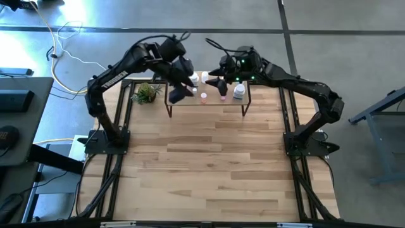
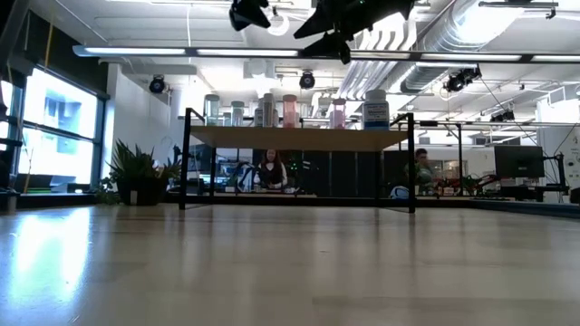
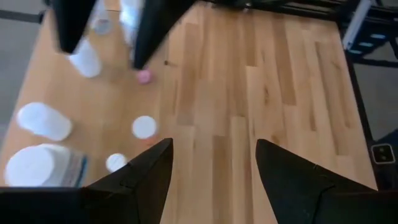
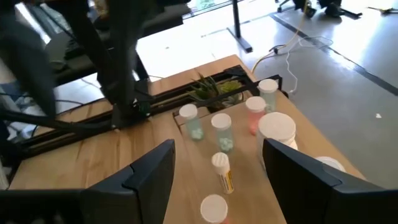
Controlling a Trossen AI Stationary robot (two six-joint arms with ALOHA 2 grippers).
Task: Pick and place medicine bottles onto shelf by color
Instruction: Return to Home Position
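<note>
The shelf, a light-wood board on black legs, stands at the table's far edge. Several medicine bottles stand upright on their bases on it: white-capped ones, a pink one, a larger white one and a small pink one. My left gripper hovers open above the shelf's left part, with nothing between its fingers. My right gripper is open too and hangs above the shelf's middle, clear of the bottles.
A small green plant sits left of the shelf at the table's far edge. The wooden tabletop stretches from the shelf to the near edge. The two grippers are close together over the shelf. People sit in the room beyond the table.
</note>
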